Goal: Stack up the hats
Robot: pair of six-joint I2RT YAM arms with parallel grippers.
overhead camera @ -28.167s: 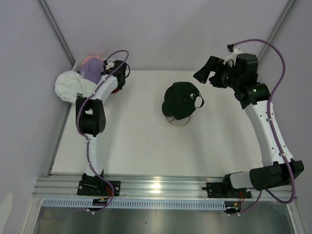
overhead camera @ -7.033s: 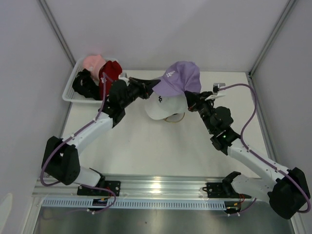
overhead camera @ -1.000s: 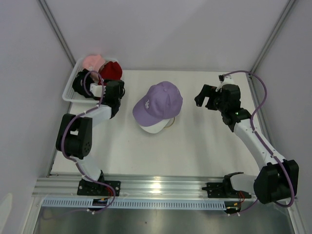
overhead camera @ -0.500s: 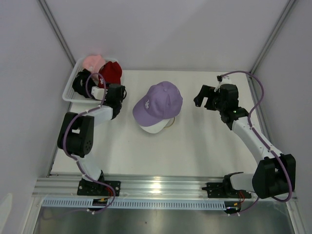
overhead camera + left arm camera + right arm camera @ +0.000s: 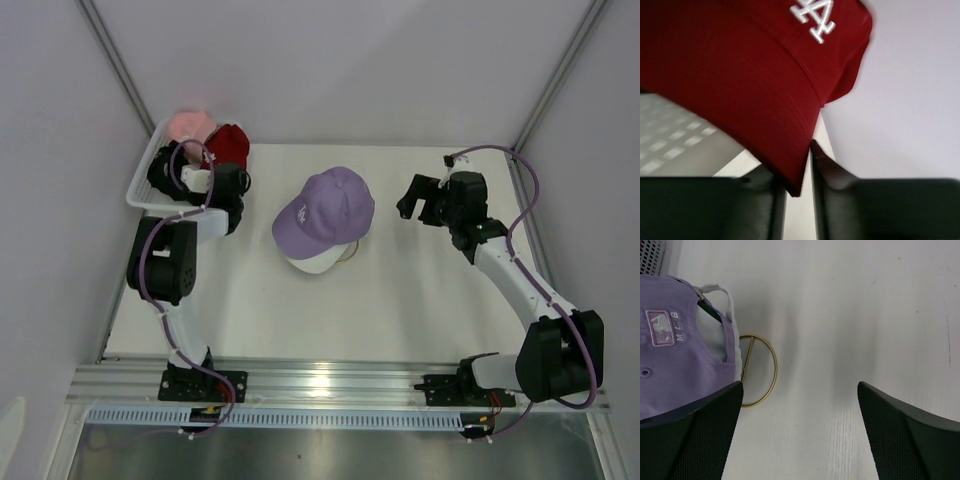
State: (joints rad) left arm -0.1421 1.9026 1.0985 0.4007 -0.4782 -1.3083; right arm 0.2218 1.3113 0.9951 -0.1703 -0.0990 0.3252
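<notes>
A lavender hat (image 5: 328, 208) sits on top of a white hat (image 5: 312, 262) over the gold wire stand (image 5: 348, 255) at the table's middle. A red hat (image 5: 232, 143), a pink hat (image 5: 187, 124) and a black hat (image 5: 162, 172) lie in the white mesh basket (image 5: 140, 180) at the back left. My left gripper (image 5: 226, 165) is at the basket's right end. In the left wrist view its jaws (image 5: 797, 185) pinch the brim of the red hat (image 5: 740, 65). My right gripper (image 5: 415, 197) hangs open to the right of the stack, holding nothing.
The right wrist view shows the lavender hat (image 5: 675, 360) with its back strap, the gold stand's ring (image 5: 767, 375) on bare white table, and a corner of the basket (image 5: 650, 255). Grey walls close in the left, back and right.
My left gripper has reached further into the basket and closed its jaws onto the red hat's brim. The right arm has come down and stays open.
</notes>
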